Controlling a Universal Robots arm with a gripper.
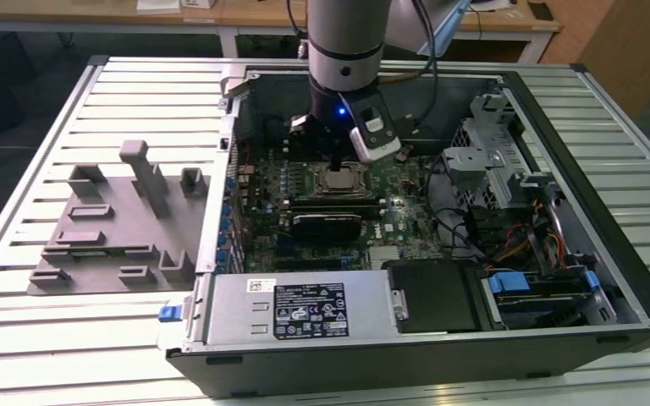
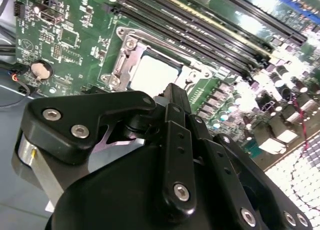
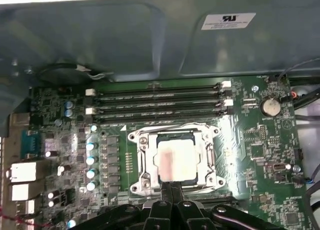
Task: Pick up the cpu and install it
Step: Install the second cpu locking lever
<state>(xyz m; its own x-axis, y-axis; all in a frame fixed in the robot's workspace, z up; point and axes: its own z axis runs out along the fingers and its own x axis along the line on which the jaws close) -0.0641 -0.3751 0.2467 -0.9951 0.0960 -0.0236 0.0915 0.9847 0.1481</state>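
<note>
Cpu (image 3: 176,160) sits flat inside the metal-framed socket (image 3: 141,162) on the green motherboard (image 3: 250,155), a pale silver square with a shiny top and a thin darker rim. In both wrist views the tool (image 3: 171,186) stands directly over its near edge, fingers (image 2: 176,97) drawn together, tips at the chip; whether they grip it I cannot tell.

The cpu (image 3: 176,160) sits in the socket (image 3: 140,160) on the motherboard (image 1: 399,228), inside the open computer case (image 1: 415,355). The gripper (image 1: 338,166) hangs right above it. A fixture block (image 1: 111,228) lies on the table (image 1: 31,355), toward the exterior view's left of the case.
</note>
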